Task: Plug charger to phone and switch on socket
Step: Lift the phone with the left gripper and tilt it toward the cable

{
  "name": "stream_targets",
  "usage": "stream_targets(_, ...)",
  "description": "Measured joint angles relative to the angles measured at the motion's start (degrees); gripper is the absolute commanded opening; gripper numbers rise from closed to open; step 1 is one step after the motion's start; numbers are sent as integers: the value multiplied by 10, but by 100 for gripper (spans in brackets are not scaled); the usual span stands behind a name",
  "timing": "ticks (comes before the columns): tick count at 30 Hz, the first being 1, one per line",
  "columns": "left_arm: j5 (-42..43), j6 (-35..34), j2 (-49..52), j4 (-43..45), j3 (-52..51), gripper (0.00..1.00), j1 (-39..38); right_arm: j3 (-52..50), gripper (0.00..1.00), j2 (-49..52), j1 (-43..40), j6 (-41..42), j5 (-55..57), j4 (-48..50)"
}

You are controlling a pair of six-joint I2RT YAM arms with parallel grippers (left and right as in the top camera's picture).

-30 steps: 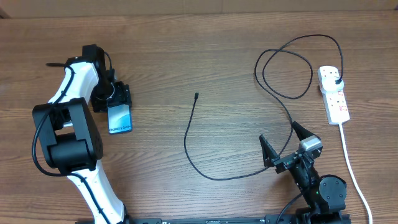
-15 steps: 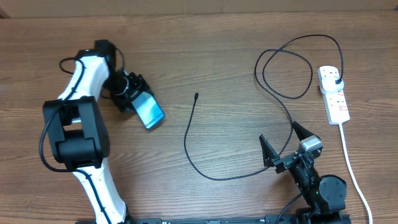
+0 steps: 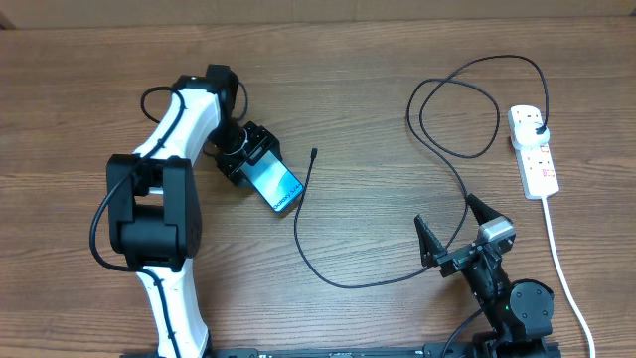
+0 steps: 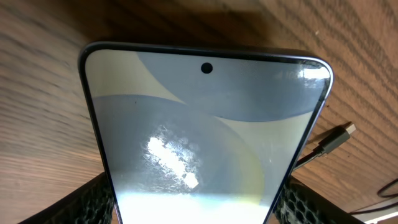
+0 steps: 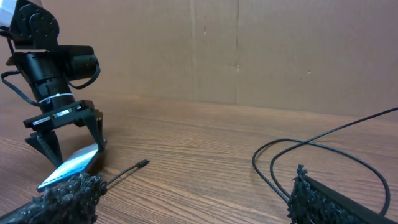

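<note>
Right now the left arm [image 3: 184, 109] reaches across the table [image 3: 378, 80] with its jaws pinching the phone [image 3: 276, 182] by its side edges, screen facing up. From the right wrist view the phone [image 5: 71, 165] sits tilted, its free end low; whether that end touches the wood I cannot tell. The charger [image 3: 298, 234] lies in a long curve on the table, and its small connector tip [image 4: 339, 137] rests just beside the phone's corner, not quite touching it. At the far right the charger's white plug [image 3: 538, 128] sits in the socket [image 3: 537, 164], with the cable looping nearby. The right arm [image 3: 497, 283] waits near the front edge, its jaws spread wide and holding nothing, the cable passing between them.
</note>
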Motion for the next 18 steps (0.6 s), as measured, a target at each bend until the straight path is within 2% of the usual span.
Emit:
stream_targets(7,0,-54,0,3,0,42,-4,0,100,0,0,16,-4,2)
stream_targets(13,-7,-108,0,12,0,42,3,0,100,0,0,120,-27,1)
stream_targets(18,-39,-134,0,18,0,42,3,3,100,22,0,165,-76,-9)
